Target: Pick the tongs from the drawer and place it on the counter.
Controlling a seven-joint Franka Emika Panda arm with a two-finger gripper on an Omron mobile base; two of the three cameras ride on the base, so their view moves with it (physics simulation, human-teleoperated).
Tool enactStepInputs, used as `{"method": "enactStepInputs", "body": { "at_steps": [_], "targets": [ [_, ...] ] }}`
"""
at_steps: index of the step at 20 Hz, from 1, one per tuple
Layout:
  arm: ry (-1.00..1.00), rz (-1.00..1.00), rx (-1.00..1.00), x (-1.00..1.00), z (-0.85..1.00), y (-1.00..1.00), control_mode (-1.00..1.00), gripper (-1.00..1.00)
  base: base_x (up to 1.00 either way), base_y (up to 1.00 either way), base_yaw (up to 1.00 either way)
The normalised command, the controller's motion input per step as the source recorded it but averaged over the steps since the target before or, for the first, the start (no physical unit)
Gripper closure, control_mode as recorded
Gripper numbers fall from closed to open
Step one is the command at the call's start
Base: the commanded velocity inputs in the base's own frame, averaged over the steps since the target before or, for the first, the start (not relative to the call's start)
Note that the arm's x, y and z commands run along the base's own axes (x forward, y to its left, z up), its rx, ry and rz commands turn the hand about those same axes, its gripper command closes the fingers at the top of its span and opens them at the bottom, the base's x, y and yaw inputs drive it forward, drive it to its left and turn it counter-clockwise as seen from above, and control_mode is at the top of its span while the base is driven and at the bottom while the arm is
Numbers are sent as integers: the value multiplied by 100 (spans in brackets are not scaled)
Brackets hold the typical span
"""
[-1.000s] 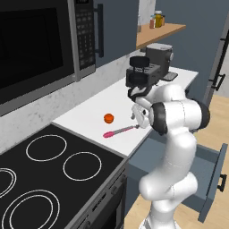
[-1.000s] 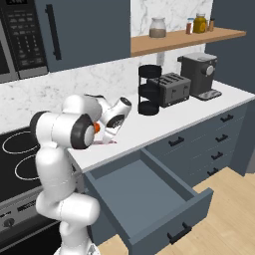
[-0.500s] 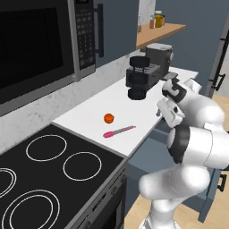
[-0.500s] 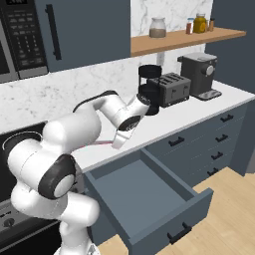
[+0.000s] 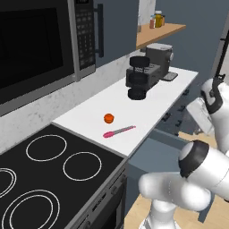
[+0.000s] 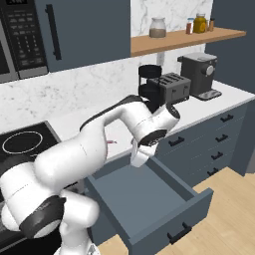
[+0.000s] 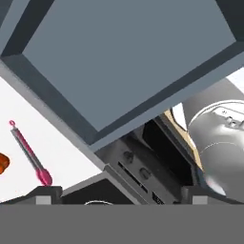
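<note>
The pink tongs (image 5: 119, 131) lie flat on the white counter (image 5: 147, 103), just right of a small orange ball (image 5: 108, 118). In the hand view the tongs (image 7: 28, 155) sit at the lower left on the counter, outside the drawer. The blue-grey drawer (image 6: 164, 226) stands pulled out, and its inside (image 7: 124, 57) holds nothing that I can see. My gripper (image 6: 135, 159) hangs over the drawer's back left part, apart from the tongs. Its fingertips (image 7: 45, 193) stand wide apart with nothing between them, so it is open.
A toaster (image 5: 150, 74), a coffee machine (image 5: 159, 56) and a black round stand (image 5: 138, 91) crowd the counter's far end. The black stovetop (image 5: 53, 170) borders the counter on the left, under a microwave (image 5: 36, 44). A wooden shelf (image 6: 184, 40) carries jars.
The arm has swung away from the counter beside the tongs and now reaches out over the open drawer. The tongs and ball have stayed put. The jaws stayed open.
</note>
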Motion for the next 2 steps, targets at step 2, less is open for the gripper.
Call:
{"method": "enactStepInputs", "body": {
  "at_steps": [2],
  "targets": [
    [-25,18,25,-100,19,-4,-100,-100,0,0,0]
  ]
}}
